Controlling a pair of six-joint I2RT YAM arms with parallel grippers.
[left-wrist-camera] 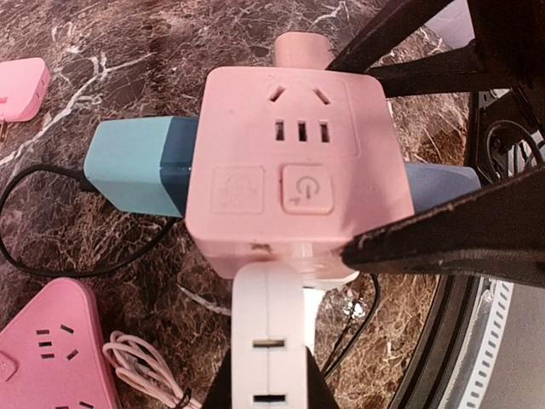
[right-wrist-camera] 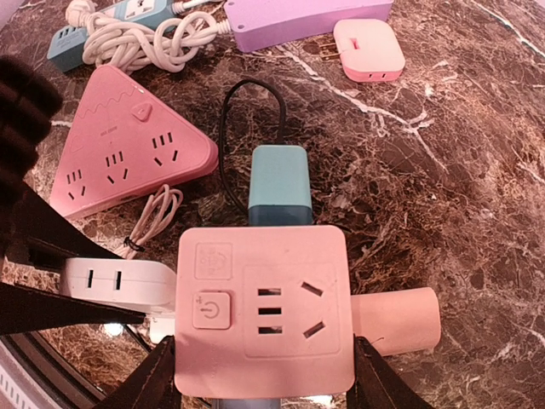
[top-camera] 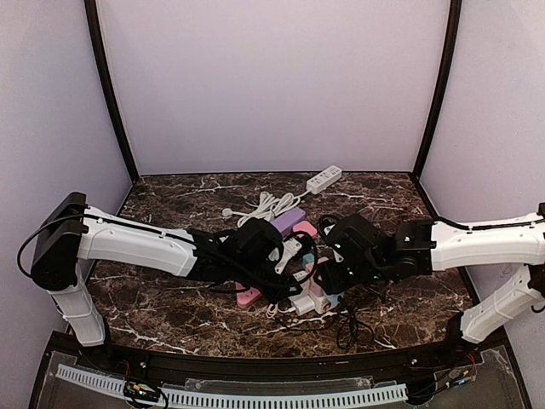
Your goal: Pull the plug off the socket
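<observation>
Pink cube socket: middle of the desk, clamped on two opposite sides by the right fingers. White plug: seated in the socket's side face, pinched tight between the left fingers.

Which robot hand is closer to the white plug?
Left. The left gripper is shut right on the white plug. The right gripper holds the pink socket by its sides, beside where that plug goes in.
</observation>
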